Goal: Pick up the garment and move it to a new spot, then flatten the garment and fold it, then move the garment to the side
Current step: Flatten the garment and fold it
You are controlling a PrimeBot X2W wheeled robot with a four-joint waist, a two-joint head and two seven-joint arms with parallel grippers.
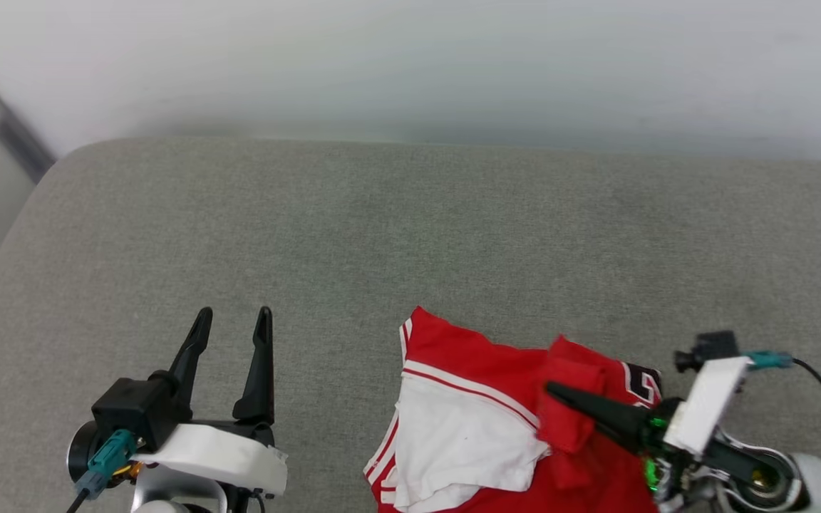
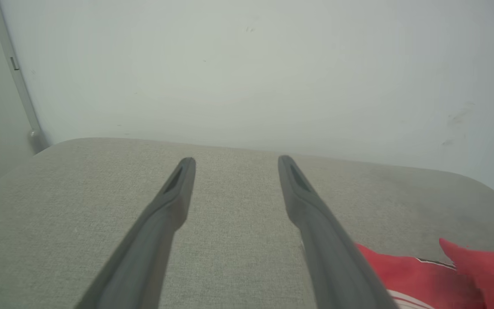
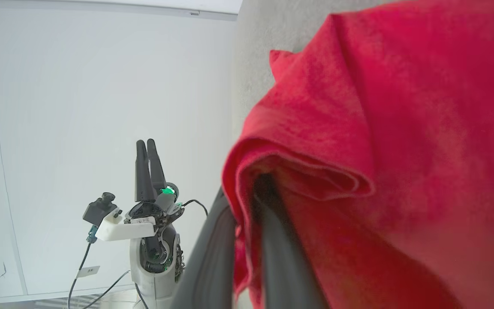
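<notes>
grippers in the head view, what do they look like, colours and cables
The left gripper and right gripper each have two long dark tapered fingers. Each wrist carries a white bracket with a small black camera, a teal plug and a black cable. A green light glows at the right one's base.

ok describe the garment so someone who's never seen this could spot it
On the wide grey cushion, look toward its near right edge. The garment lies crumpled there, pinched by the right gripper. Only it is red, with a white, stripe-edged sleeve.
</notes>
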